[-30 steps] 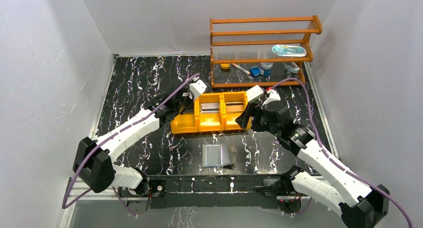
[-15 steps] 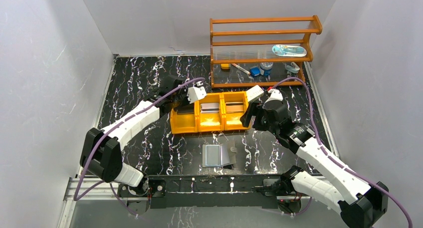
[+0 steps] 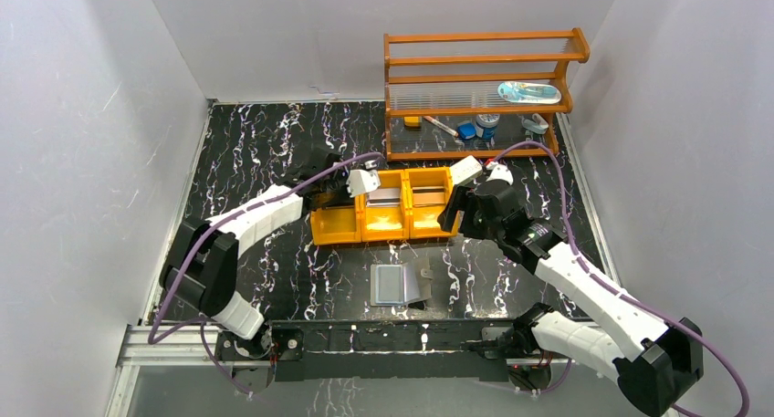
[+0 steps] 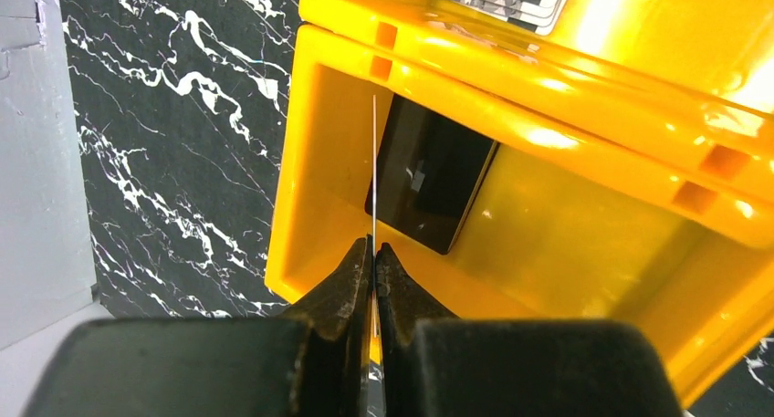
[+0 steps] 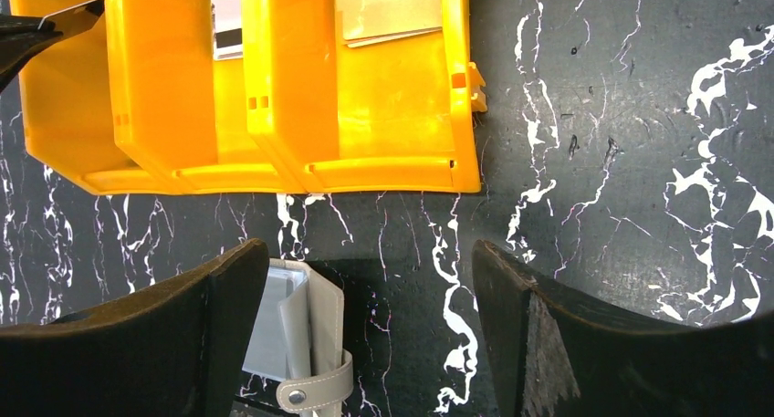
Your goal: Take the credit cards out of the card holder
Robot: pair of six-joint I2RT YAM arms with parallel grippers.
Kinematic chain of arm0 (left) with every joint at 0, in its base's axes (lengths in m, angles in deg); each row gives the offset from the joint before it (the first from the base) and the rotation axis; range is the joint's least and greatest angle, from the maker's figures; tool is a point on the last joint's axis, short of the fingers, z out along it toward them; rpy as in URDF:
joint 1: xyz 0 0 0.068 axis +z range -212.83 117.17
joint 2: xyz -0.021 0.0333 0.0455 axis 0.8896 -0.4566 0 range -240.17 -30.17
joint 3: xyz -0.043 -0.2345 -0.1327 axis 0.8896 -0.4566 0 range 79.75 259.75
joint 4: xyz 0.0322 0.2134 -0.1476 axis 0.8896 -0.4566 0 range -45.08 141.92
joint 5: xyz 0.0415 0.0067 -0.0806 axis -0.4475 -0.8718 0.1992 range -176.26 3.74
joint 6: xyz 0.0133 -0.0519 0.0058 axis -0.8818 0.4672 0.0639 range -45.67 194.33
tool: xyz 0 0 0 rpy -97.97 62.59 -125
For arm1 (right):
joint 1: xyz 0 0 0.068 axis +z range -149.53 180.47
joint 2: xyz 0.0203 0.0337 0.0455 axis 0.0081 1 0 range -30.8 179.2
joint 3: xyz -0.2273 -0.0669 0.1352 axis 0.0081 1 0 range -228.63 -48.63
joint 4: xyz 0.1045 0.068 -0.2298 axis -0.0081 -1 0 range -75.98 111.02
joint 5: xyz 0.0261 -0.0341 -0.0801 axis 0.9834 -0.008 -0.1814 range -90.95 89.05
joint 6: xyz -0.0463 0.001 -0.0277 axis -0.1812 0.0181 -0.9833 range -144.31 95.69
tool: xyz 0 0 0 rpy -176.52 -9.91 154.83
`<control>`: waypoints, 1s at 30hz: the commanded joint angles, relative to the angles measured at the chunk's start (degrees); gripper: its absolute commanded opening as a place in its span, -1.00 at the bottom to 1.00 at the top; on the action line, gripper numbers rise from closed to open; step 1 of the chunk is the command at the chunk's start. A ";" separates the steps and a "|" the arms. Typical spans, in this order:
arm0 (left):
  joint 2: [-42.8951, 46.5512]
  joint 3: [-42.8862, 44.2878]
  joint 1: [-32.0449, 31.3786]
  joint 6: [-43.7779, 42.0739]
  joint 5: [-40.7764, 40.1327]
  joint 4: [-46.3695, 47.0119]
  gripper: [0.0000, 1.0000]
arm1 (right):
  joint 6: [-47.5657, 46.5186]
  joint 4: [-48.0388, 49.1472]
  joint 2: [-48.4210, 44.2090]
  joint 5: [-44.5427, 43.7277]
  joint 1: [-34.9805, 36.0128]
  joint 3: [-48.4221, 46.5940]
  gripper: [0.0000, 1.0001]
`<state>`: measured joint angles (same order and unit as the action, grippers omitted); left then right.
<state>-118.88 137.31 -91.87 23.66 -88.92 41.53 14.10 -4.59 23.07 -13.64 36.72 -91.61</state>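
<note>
Left wrist view gives us the left gripper [image 4: 374,248] clenched on a thin card [image 4: 374,161], which we see only edge-on as a pale line rising from the fingertips over the left compartment of the orange tray [image 4: 566,107]. Just beside that edge a dark rectangle [image 4: 429,175] shows inside the same compartment; we cannot tell whether it is a card lying there or a reflection. From above, we find a silvery grey card [image 3: 384,196] in the middle compartment and a brownish card [image 3: 428,195] in the right one. Nearer the arm bases, apart from the tray, the card holder [image 3: 399,285] lies open on the black marbled table [image 3: 265,143], pale inner face up. Our right gripper [image 5: 365,253] hangs released, jaws wide, above the table near the tray's right end, holding nothing
</note>
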 commanded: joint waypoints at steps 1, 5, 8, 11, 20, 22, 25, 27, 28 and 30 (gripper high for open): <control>-1.78 0.54 0.33 -1.11 -1.83 2.41 -1.00 | -0.01 0.92 -1.00 -0.46 -0.47 -2.44 0.81; -3.23 0.20 0.23 -2.11 -3.11 4.34 -1.00 | 0.59 0.00 -2.04 -1.06 -0.58 -2.02 0.84; -4.57 0.26 0.22 -2.19 -3.78 4.68 -1.00 | 0.81 -0.75 -2.53 -1.57 -0.65 -1.78 0.85; -5.94 0.53 0.15 -1.84 -4.49 5.37 -1.00 | 0.87 -0.86 -2.72 -1.94 -0.81 -1.58 0.86; -8.37 0.59 0.12 -1.34 -3.99 5.32 -1.00 | 0.40 -0.96 -2.22 -2.14 -1.06 -1.77 0.88; -8.20 0.68 0.08 -1.15 -3.01 4.46 -0.99 | 0.27 -1.07 -2.28 -2.30 -1.05 -1.75 0.89; -7.65 0.80 0.06 -0.56 -1.95 3.59 -0.79 | 0.08 -1.16 -2.36 -2.35 -1.21 -1.83 0.90; -7.23 0.80 0.08 -0.04 -1.47 3.26 -0.64 | 0.08 -1.12 -2.38 -2.45 -1.23 -1.84 0.90; -7.12 0.85 0.04 0.23 -1.21 3.07 -0.60 | 0.03 -1.14 -2.34 -2.43 -1.26 -1.84 0.90; -6.51 0.76 -0.02 0.98 -0.45 2.73 -0.49 | -0.02 -1.06 -2.24 -2.36 -1.28 -1.85 0.90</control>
<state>-127.45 137.33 -91.89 23.13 -91.91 46.27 14.47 -6.12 21.32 -14.56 35.71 -91.61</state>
